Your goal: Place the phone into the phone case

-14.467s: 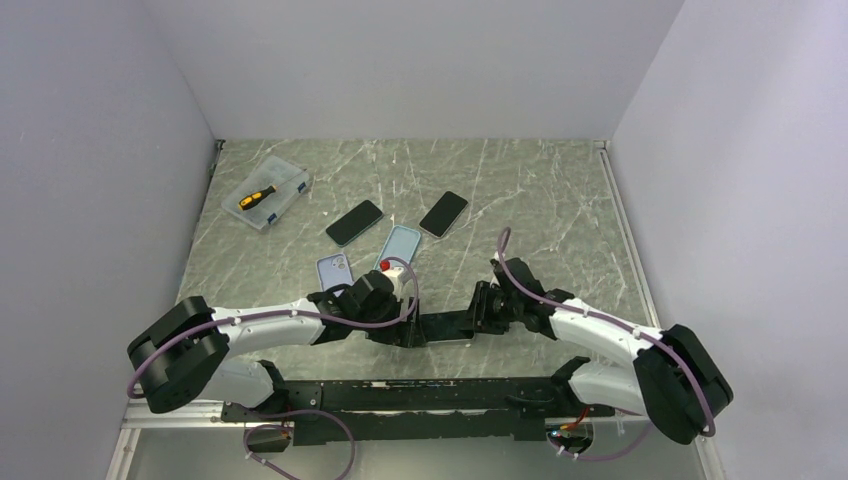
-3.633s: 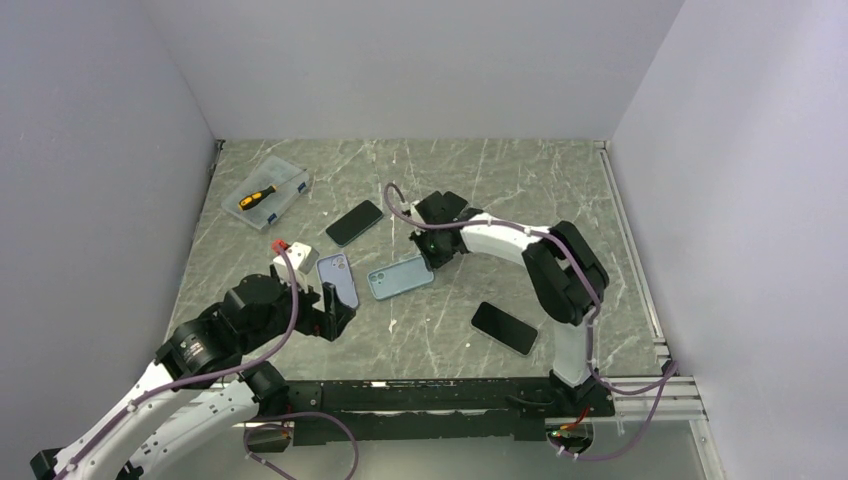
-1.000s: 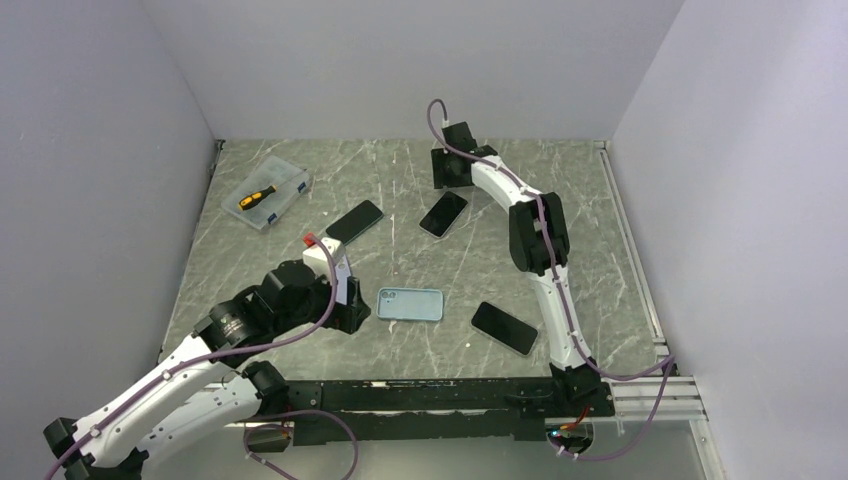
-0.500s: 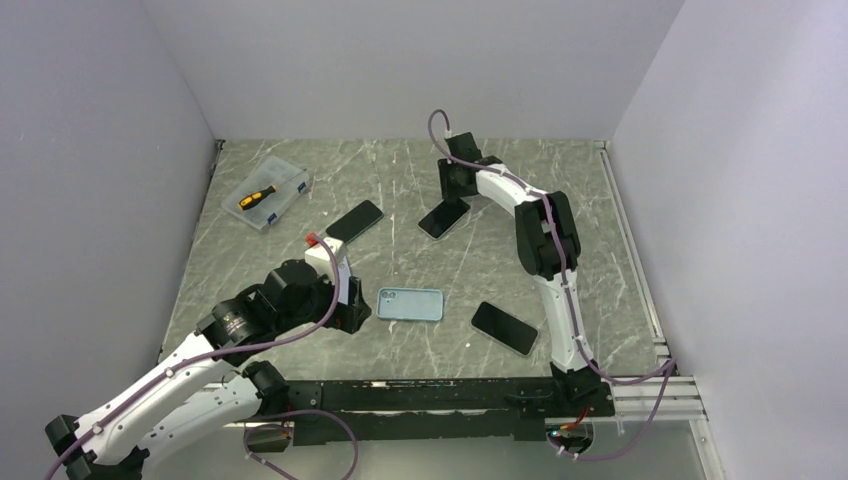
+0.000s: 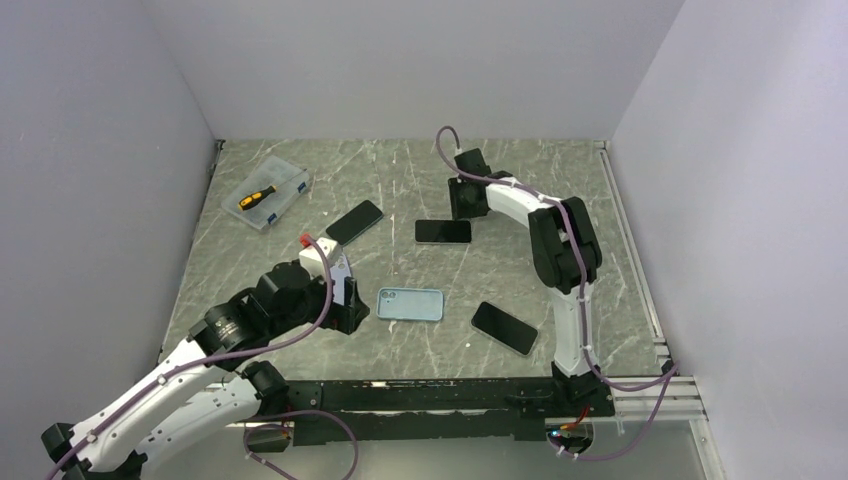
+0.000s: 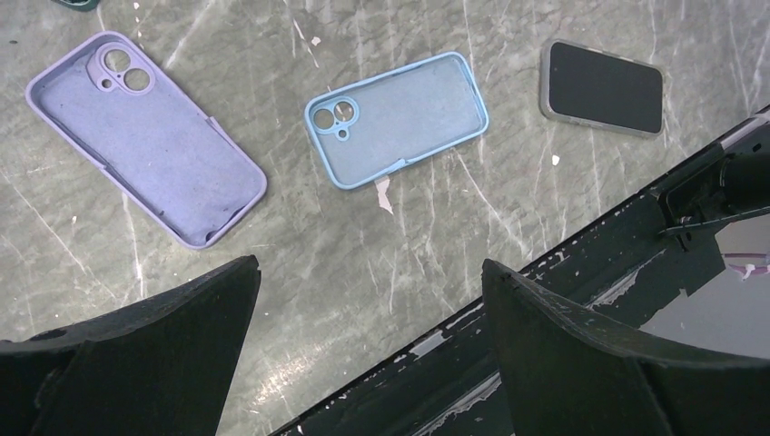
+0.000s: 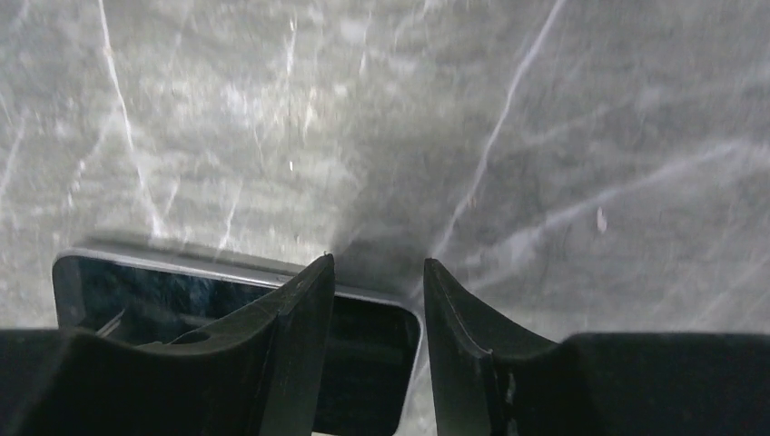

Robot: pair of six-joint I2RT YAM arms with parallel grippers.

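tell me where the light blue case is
In the top view the light blue case lies flat, front and centre, between the purple case at left and a black phone at right.

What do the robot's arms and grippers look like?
Both arms, left arm and right arm, have white links joined by bulky black joints, with a lilac cable looped along each. The left gripper and right gripper have matte black, wedge-shaped fingers. A red tab tops the left wrist.
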